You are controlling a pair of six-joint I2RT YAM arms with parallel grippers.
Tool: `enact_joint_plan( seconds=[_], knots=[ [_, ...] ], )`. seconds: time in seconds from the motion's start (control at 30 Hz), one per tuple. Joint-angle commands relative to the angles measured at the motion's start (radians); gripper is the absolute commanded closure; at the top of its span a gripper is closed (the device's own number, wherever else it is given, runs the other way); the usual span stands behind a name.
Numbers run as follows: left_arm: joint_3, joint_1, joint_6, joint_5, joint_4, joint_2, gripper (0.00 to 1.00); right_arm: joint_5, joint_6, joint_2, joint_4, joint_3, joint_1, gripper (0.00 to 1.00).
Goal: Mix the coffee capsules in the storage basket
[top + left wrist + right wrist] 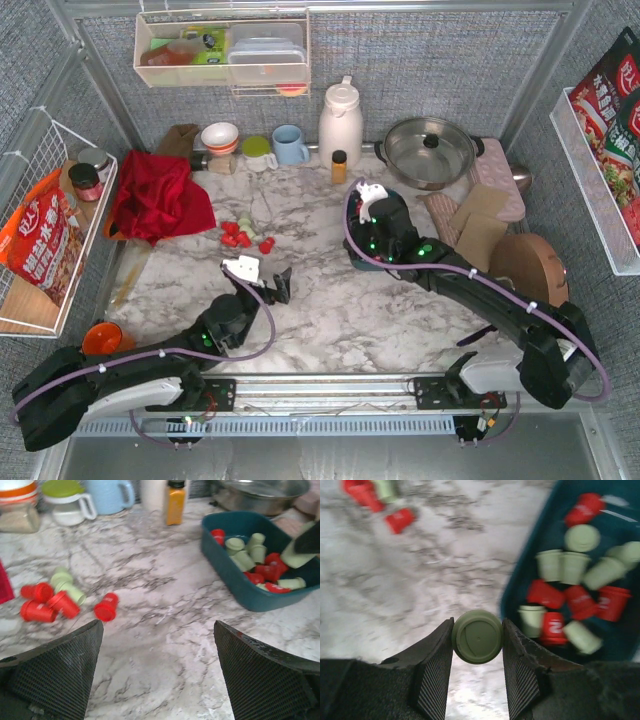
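Observation:
The dark teal storage basket (235, 582) stands on the marble top and holds several red and mint green coffee capsules (260, 562). It also shows in the right wrist view (512, 587); in the top view my right arm hides most of it. My right gripper (478, 625) is shut on a green capsule (477, 636), held just beside the basket's near rim; it is hidden in the top view (375, 212). Several loose capsules (243, 235) lie left of centre, red (37, 611) and green (67, 587). My left gripper (157, 630) is open and empty over bare marble (275, 285).
An amber bottle (339, 166), a white jug (340, 122), a blue mug (290, 145) and a steel pot (430, 150) line the back. A red cloth (155, 195) lies at the left. White wire baskets (40, 230) hang on both side walls.

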Motion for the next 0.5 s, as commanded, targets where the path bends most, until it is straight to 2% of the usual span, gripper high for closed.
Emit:
enact_joint_plan(
  seconds=[0.0, 0.17, 0.37, 0.47],
  knots=[
    [0.002, 0.002, -0.099, -0.157, -0.088, 0.0, 0.01, 0.23, -0.128, 0.032, 0.011, 0.01, -0.04, 0.8],
    [0.049, 0.008, -0.235, -0.239, -0.269, 0.022, 0.01, 0.302, -0.145, 0.114, 0.063, 0.009, -0.116, 0.76],
    [0.085, 0.024, -0.369, -0.264, -0.433, 0.035, 0.01, 0.294, -0.125, 0.256, 0.119, 0.031, -0.196, 0.55],
    [0.084, 0.033, -0.393, -0.268, -0.448, 0.043, 0.01, 0.244, -0.119, 0.322, 0.231, 0.066, -0.241, 0.49]
  ],
)
